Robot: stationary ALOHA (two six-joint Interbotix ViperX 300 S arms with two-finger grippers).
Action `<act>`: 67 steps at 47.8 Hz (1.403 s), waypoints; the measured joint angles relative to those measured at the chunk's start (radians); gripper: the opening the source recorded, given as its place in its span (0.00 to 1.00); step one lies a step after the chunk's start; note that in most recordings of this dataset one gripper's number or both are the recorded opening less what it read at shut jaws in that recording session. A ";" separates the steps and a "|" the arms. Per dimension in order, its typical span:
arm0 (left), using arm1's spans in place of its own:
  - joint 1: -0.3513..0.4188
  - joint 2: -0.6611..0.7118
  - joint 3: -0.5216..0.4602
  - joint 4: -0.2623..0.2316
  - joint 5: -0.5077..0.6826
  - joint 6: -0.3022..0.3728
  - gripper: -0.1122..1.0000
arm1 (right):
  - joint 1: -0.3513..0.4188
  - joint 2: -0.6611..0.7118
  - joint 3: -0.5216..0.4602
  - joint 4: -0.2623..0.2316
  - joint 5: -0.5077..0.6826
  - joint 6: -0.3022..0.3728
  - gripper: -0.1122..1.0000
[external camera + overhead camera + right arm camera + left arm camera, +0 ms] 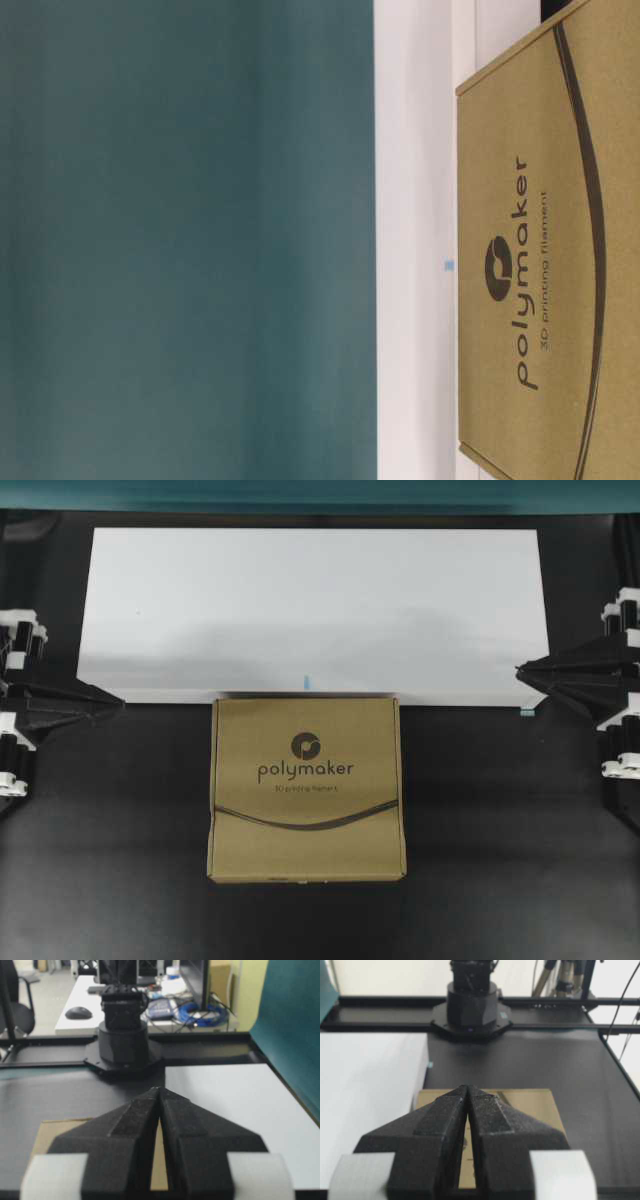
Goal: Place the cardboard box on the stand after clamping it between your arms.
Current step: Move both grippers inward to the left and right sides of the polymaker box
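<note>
Overhead exterior: cardboard box (307,789) flat, "polymaker" upright, abutting stand (310,610).

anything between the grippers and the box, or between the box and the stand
Nothing visible. Bare black table lies between the left gripper, the right gripper and the cardboard box. The box sits right against the white stand.

The cardboard box (307,790) is brown, printed with a dark round logo, the dark word "polymaker" and a curved dark line. At its 12 o'clock the stand (310,610) is white with small light-blue feet. The desk (500,860) is black.
</note>
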State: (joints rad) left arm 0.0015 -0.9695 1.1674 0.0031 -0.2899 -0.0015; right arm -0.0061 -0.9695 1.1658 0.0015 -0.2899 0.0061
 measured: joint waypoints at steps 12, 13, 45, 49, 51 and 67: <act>-0.081 0.117 -0.067 0.037 0.348 -0.132 0.10 | 0.074 0.066 -0.008 0.035 0.175 0.071 0.10; -0.086 0.121 -0.075 0.037 0.376 -0.130 0.10 | 0.084 0.075 -0.011 0.035 0.198 0.080 0.10; -0.127 0.431 -0.170 0.038 0.690 -0.126 0.19 | 0.158 0.515 -0.155 0.037 0.710 0.252 0.45; -0.127 0.474 -0.183 0.038 0.689 -0.126 0.37 | 0.160 0.558 -0.160 0.035 0.712 0.252 0.66; -0.127 0.495 -0.187 0.038 0.689 -0.129 0.49 | 0.163 0.577 -0.160 0.032 0.709 0.252 0.76; -0.127 0.699 -0.198 0.037 0.552 -0.130 0.84 | 0.181 0.699 -0.163 -0.006 0.569 0.232 0.86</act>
State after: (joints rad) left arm -0.1258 -0.2700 0.9695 0.0399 0.2623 -0.1319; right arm 0.1749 -0.2700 1.0032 -0.0046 0.2792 0.2378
